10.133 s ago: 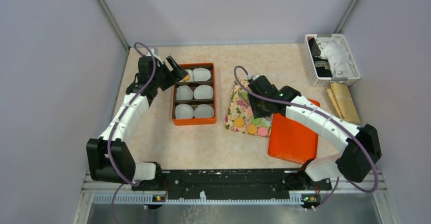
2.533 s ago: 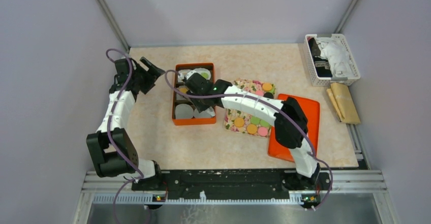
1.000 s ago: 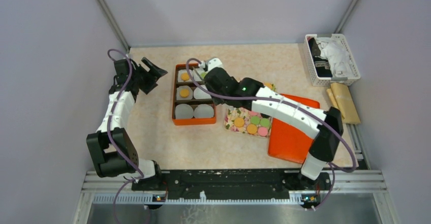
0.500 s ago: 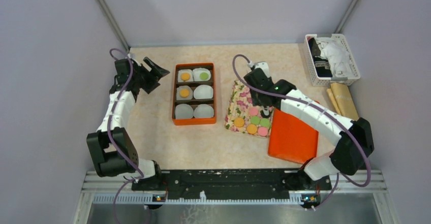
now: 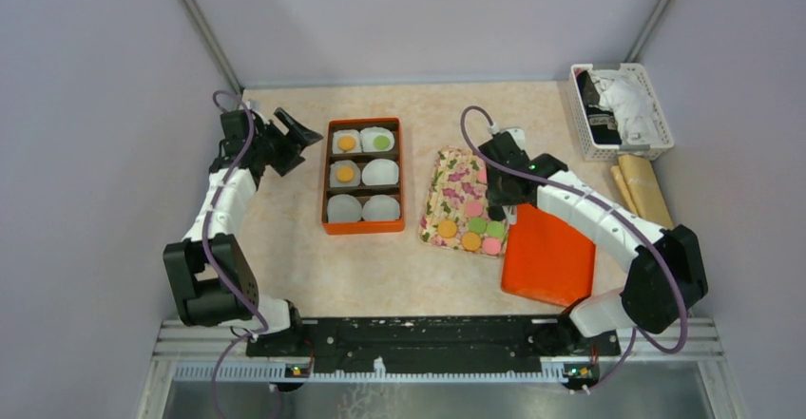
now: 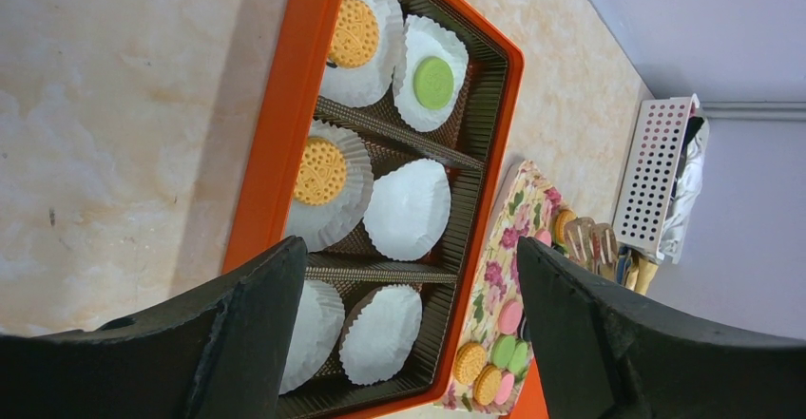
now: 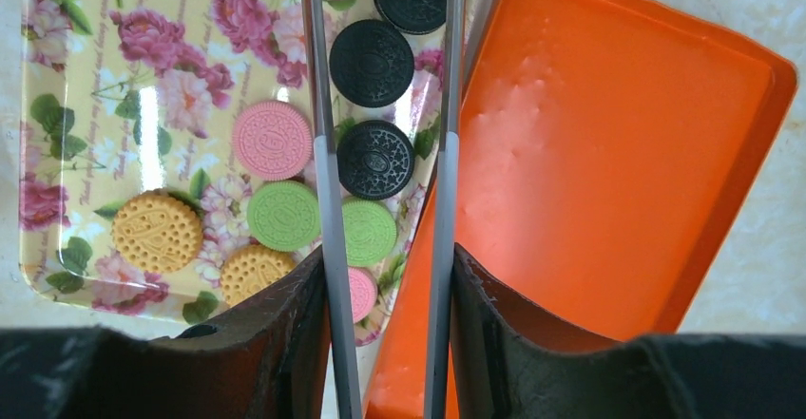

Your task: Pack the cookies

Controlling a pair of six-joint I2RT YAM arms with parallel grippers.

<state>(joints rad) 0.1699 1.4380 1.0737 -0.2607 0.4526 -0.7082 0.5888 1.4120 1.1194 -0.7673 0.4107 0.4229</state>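
Note:
Several cookies (image 5: 470, 229), orange, pink, green and black, lie on the floral tray (image 5: 454, 186). My right gripper (image 5: 501, 167) hangs over the tray's right side, shut on grey metal tongs (image 7: 321, 153). The tongs' arms straddle a black cookie (image 7: 375, 160), and their tips run out of the top of the right wrist view. The orange box (image 5: 364, 229) holds white paper cups. An orange cookie (image 6: 354, 31), a green cookie (image 6: 433, 55) and a second orange cookie (image 6: 319, 171) lie in three of those cups. My left gripper (image 5: 295, 139) stands open and empty left of the box.
An orange lid (image 5: 546, 253) lies right of the tray, its edge touching it. At the back right stands a white basket (image 5: 623, 110) with cloths, and brown paper items (image 5: 644, 191) lie beside it. Three cups (image 6: 409, 208) hold nothing.
My right arm has swung to the box and back over the tray. A green cookie now shows in the back right cup. The left arm has moved a little to the left.

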